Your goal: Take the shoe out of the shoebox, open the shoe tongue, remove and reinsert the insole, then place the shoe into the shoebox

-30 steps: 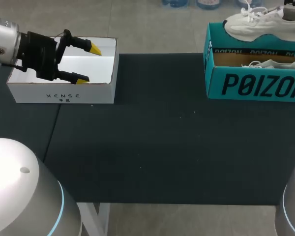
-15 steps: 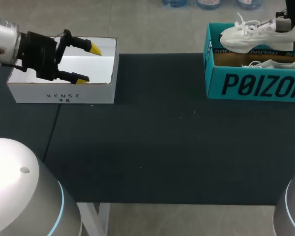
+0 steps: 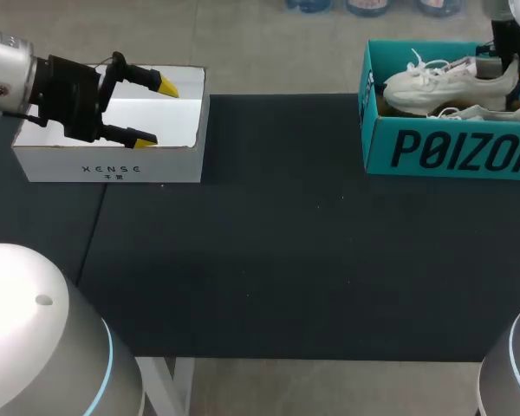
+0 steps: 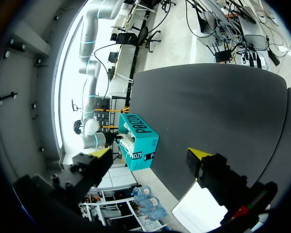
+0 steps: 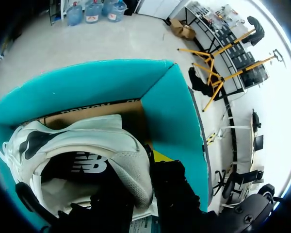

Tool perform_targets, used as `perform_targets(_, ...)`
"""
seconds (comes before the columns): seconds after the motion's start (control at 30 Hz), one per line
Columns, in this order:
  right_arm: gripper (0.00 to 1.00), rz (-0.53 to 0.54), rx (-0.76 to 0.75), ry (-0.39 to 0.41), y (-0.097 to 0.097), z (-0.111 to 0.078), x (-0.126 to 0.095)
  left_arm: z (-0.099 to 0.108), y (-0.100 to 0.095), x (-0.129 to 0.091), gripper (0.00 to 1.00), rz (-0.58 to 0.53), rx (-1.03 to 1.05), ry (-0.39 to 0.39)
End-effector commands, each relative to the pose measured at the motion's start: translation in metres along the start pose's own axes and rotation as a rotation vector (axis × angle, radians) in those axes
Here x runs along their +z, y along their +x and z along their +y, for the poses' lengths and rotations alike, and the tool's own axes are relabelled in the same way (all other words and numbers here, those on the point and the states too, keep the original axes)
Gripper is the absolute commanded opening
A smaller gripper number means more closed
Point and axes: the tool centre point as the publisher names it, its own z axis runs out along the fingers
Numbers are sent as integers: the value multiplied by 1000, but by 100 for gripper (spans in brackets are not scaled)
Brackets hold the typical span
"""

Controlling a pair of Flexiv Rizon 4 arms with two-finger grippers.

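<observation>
The right gripper (image 3: pixel 503 61) is clamped on the heel of the white shoe (image 3: pixel 446 82), one finger inside the collar and the other outside. The shoe stretches out ahead of it inside the teal shoebox (image 3: pixel 451 152), over a second shoe (image 3: pixel 484 113) lying there. The left gripper (image 3: pixel 156 112) stands wide with nothing between its fingers, over a white box (image 3: pixel 113 165) on the dark tabletop (image 3: pixel 286 260), well apart from the shoebox.

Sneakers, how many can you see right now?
2. One white sneaker is gripped at its heel by the right gripper, low in the teal shoebox; the second sneaker lies inside too, nearer the front wall. Others may be hidden.
</observation>
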Motion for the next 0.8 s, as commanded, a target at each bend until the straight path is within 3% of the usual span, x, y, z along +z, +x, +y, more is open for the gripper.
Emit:
perform_targets(0.03, 0, -21, -9, 60, 14, 14, 17, 1, 0, 1, 100, 1, 1, 1)
perform_targets(0.47, 0, -65, -35, 153, 19, 2, 49, 1, 0, 1, 100, 1, 1, 1)
perform_targets(0.5, 33, -65, -35, 156, 19, 1, 50, 1, 0, 1, 100, 1, 1, 1)
perform_targets(0.53, 100, -65, -35, 159, 17, 0, 48, 1, 0, 1, 100, 1, 1, 1)
perform_targets(0.8, 100, -42, -15, 129, -11, -16, 9, 1, 0, 1, 100, 1, 1, 1)
